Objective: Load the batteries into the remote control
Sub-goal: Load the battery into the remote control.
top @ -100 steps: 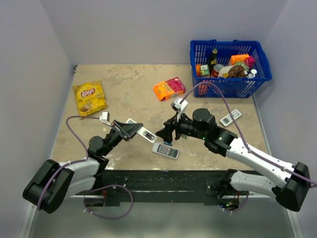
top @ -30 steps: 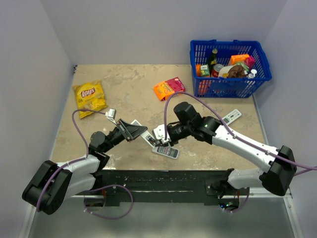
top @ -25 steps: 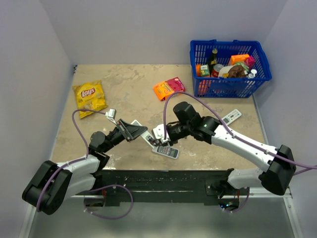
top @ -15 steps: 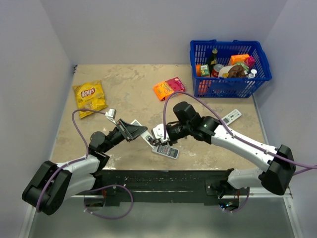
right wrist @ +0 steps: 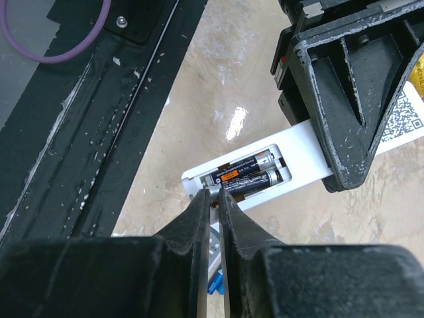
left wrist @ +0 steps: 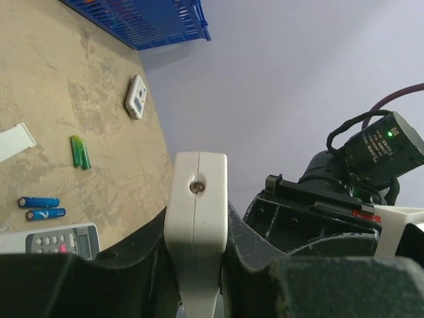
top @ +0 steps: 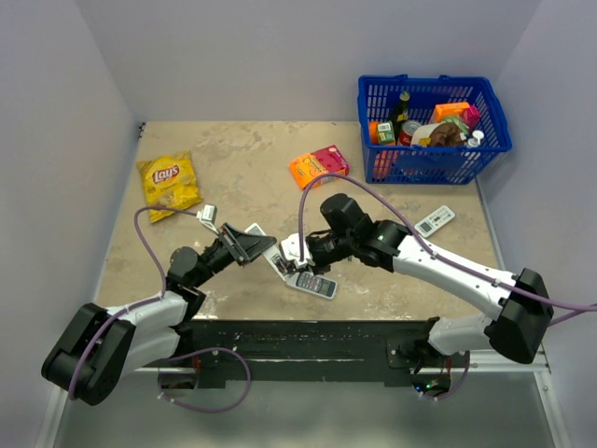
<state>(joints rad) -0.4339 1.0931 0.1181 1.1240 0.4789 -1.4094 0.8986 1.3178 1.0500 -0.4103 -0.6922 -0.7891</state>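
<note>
My left gripper [top: 250,245] is shut on the slim white remote control [top: 280,258] and holds it off the table; in the left wrist view the remote control [left wrist: 196,218] sits edge-on between the two pads. Its back compartment is uncovered, and the two dark batteries [right wrist: 248,173] lie side by side inside the remote control [right wrist: 298,156]. My right gripper [right wrist: 213,193] has its jaws nearly together, with the tips at the near end of the lower battery. In the top view my right gripper [top: 300,261] sits at the remote's end.
Under the grippers lies a grey remote [top: 313,285] with blue batteries [left wrist: 40,207] beside it. Green batteries [left wrist: 80,152], a white cover strip [left wrist: 14,142] and a display remote [top: 435,220] lie to the right. A blue basket [top: 434,159], a snack box [top: 318,166] and a chips bag [top: 169,184] stand farther back.
My right gripper's jaws have narrowed and it has shifted slightly left along the remote's open compartment. The left gripper keeps the remote still.
</note>
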